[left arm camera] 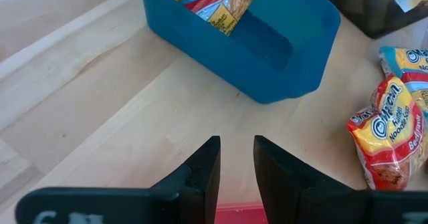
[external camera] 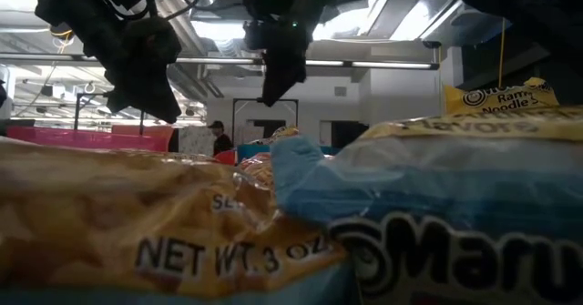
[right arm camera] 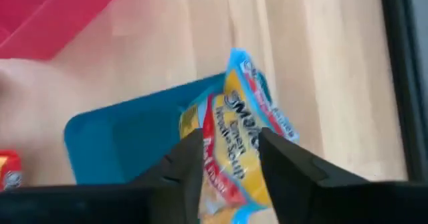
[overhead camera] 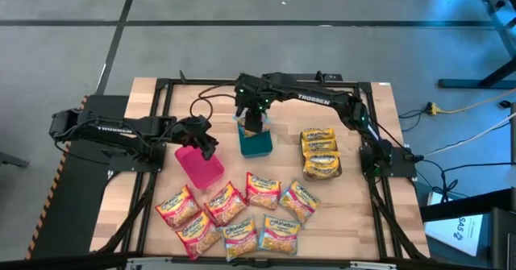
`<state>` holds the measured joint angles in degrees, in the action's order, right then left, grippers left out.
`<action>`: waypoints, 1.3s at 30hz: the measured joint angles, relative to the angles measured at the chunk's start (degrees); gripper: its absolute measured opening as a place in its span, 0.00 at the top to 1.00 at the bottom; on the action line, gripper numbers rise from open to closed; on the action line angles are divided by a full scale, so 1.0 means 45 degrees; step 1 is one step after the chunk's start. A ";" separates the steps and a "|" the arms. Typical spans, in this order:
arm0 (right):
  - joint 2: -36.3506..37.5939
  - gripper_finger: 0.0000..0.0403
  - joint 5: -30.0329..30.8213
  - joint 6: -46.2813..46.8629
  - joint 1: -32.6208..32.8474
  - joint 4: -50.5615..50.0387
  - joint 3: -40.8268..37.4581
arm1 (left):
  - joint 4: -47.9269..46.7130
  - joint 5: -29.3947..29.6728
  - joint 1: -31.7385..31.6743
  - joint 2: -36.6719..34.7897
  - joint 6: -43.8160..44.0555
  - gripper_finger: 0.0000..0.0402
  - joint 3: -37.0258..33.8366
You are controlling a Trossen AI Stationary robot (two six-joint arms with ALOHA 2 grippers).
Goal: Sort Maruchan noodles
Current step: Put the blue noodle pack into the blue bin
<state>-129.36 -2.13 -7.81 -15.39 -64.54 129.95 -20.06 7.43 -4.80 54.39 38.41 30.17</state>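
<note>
Hovering over the teal bin [overhead camera: 256, 145], the right gripper [right arm camera: 231, 150] had its fingers parted around a blue noodle packet [right arm camera: 244, 134] resting inside; the left gripper [left arm camera: 236, 160] waited unclenched by the pink bin [overhead camera: 199, 165].

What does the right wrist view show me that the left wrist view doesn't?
Right wrist only: the right gripper open directly over a light-blue noodle packet at the teal bin's edge, plus a corner of the pink bin.

Left wrist only: the left gripper open over bare table, a red-and-yellow packet lying beside the bin, and the dark bin's corner.

Both: the teal bin with the light-blue packet in it.
</note>
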 joint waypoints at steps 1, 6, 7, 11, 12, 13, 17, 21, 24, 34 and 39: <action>-0.0057 0.61 0.0120 -0.0033 -0.0039 0.0258 0.0000 | -0.0002 -0.0002 0.0000 0.0000 0.0003 0.79 0.0000; -0.0145 0.53 -0.0318 0.0075 -0.0481 0.0126 0.0002 | -0.0265 -0.0445 0.0005 -0.0050 -0.0696 0.79 -0.0005; -0.0187 0.53 -0.0270 0.0092 -0.0555 0.0109 0.0010 | -0.0307 -0.0539 0.0037 -0.0179 -0.0901 0.79 -0.0005; -0.0262 0.52 -0.0780 0.0389 -0.0902 -0.0199 -0.0010 | -0.0763 -0.0563 0.0353 -0.1081 -0.1480 0.79 -0.0005; -0.0272 0.52 -0.0927 0.0400 -0.0938 -0.0091 -0.0021 | -0.1045 -0.0569 0.0449 -0.1401 -0.1574 0.79 -0.0005; -0.0292 0.52 -0.0978 0.0401 -0.0981 0.0038 -0.0043 | -0.1415 -0.0560 0.0550 -0.1745 -0.1579 0.79 -0.0005; -0.0558 0.52 -0.1083 0.0197 -0.1036 0.0150 -0.0097 | -0.2146 -0.0546 0.1016 -0.3126 -0.1612 0.79 -0.0005; -0.0996 0.52 -0.1423 0.0008 -0.1012 0.0097 -0.0097 | -0.2112 -0.0353 0.1348 -0.4365 -0.1817 0.79 -0.0005; -0.1299 0.52 -0.1259 0.0002 -0.1012 0.0066 -0.0097 | -0.2131 0.0100 0.1493 -0.4921 -0.1812 0.79 -0.0005; -0.1336 0.64 -0.0974 -0.0032 -0.1007 -0.0634 -0.0092 | -0.2237 0.0489 0.1525 -0.5183 -0.1807 0.79 -0.0005; -0.1336 0.82 -0.0971 -0.0011 -0.1007 -0.0883 -0.0092 | -0.2260 0.0869 0.1525 -0.5183 -0.1806 0.79 -0.0005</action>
<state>-135.37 -6.50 -7.86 -19.92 -68.51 129.54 -30.23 11.34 2.07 31.07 30.29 30.15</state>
